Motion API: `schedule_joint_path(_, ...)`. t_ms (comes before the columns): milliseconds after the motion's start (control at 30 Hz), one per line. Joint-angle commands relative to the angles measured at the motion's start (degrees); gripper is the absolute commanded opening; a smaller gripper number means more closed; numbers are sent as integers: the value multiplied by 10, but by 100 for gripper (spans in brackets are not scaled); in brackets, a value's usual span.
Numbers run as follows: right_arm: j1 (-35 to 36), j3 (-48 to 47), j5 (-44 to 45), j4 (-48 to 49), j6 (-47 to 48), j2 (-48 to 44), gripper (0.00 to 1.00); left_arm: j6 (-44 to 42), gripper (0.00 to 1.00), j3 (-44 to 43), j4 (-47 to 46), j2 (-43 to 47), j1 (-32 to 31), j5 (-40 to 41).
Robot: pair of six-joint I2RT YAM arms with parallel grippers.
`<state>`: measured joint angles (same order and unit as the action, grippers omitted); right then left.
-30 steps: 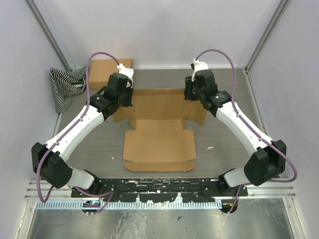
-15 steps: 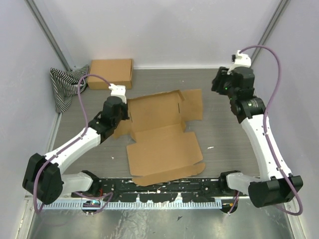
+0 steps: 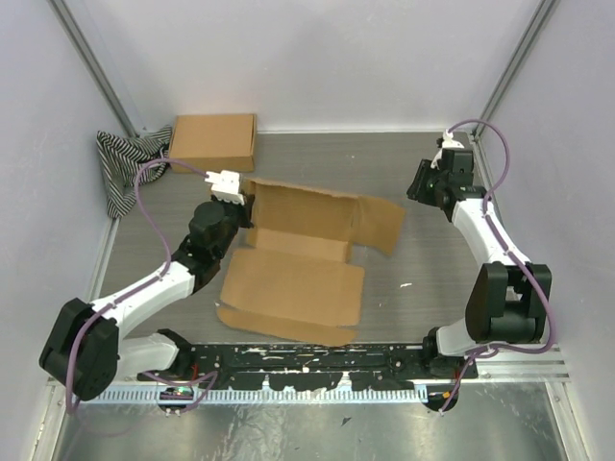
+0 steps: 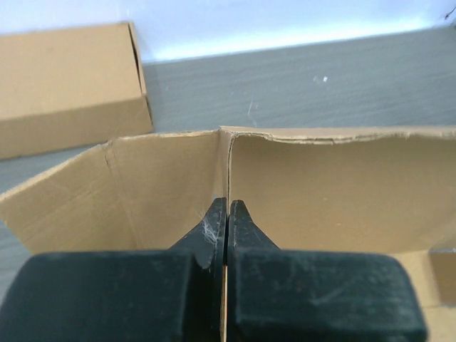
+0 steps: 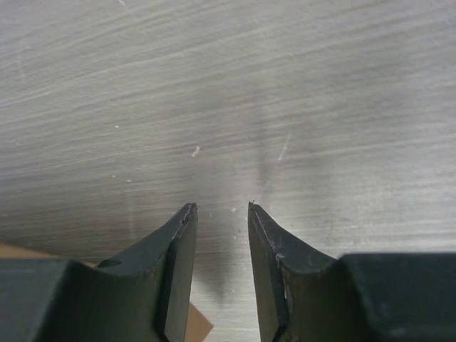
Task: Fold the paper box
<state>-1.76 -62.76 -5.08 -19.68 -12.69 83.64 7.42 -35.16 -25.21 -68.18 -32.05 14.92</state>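
I judge the paper box (image 3: 293, 283) light and stiff, hinging at creases — my left fingers (image 4: 210, 235) clamp its raised wall edge. Right fingers (image 5: 174, 246) apart, empty.

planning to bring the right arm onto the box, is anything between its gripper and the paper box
Nothing visible. The right gripper hangs open over bare table, apart from the paper box; only tabletop lies before the nearest flap. The other box and striped cloth sit far left.

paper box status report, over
left end effector shut on a raised wall of the paper box. right end effector open over bare table, holding nothing. second box and striped cloth sit clear at far left.
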Motion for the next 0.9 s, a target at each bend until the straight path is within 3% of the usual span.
schedule_joint_path(0,-19,-4,-115,82,20,0,40,-35,0,28,-182,-21,-1,-13)
schedule_joint_path(167,-18,21,-245,91,9,-10,42,-40,0,31,-204,-41,-1,-1)
schedule_joint_path(300,-10,42,-196,69,-13,-43,43,-27,0,25,-184,-71,-3,24)
schedule_joint_path(533,34,100,-66,-26,-35,-135,44,-4,0,-53,-11,-93,-3,80)
schedule_joint_path(667,47,144,-86,-26,-35,-205,46,1,0,-57,-3,-104,-3,98)
schedule_joint_path(867,51,160,-141,-25,-24,-213,46,20,0,-51,3,-125,-3,106)
